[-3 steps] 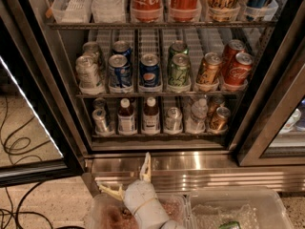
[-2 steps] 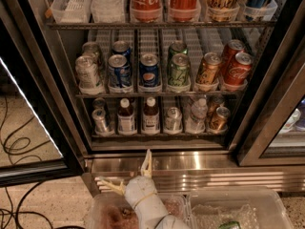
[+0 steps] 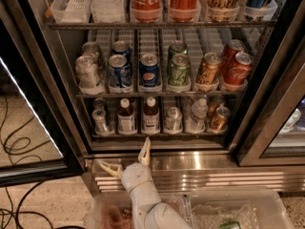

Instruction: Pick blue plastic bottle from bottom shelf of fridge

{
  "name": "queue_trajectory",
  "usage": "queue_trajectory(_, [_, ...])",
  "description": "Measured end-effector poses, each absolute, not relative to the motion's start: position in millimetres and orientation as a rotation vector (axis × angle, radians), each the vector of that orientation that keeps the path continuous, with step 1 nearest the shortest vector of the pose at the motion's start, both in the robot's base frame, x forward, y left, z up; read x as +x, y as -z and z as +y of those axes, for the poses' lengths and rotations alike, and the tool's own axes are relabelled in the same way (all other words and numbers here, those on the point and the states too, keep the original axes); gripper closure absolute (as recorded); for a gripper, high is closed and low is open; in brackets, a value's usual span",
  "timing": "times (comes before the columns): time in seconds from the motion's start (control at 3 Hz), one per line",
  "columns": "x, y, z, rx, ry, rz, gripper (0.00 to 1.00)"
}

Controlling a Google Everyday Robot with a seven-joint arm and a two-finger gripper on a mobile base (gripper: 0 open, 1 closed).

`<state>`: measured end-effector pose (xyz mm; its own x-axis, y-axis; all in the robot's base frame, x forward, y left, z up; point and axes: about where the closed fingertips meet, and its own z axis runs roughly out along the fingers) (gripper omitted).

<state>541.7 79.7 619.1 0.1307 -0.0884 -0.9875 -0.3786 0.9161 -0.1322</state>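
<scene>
At the front edge of the bottom tabletop (image 3: 157, 136) of the fridge (image 3: 209, 162), left of centre, a brown bottle (image 3: 126, 119) is stood upright, white cap up, untouched. Just right of it a brown look-alike bottle (image 3: 151, 118) is stood, with a darker label; not to be grabbed. Claw (image 3: 123, 152) is held low outside, in front of the steel base, below the two bottles. Its fingers (image 3: 144, 151) are spread wide, one pointed up, one out to the left, nothing pinched.

Step judged: reach, entry not yet made. Claw should be raised to label height, turned so both fingers are level, and shifted slightly left until lined up with the left brown bottle. Entry should be made straight over the front edge. A can (image 3: 101, 121) to the left and the look-alike to the right sit close, so fingers should be slid into the side gaps carefully. Low headroom is to be minded.

Counted on bottom tabletop: two brown bottles, one water bottle (image 3: 196, 114), five cans seen. Tabletop above: ten cans (image 3: 149, 71).
</scene>
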Motion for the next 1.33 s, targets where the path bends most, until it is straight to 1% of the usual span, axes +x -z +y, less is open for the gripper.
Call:
queue_trajectory(0.33, [541.7,-619.1,79.7,-0.394,-0.219,1.435,0.00])
queue_trajectory(1.0, [541.7,-619.1,79.7,-0.394,-0.219,1.435,0.27])
queue_trajectory(1.33, [541.8,-619.0,79.8,-0.395,-0.219,1.435,0.21])
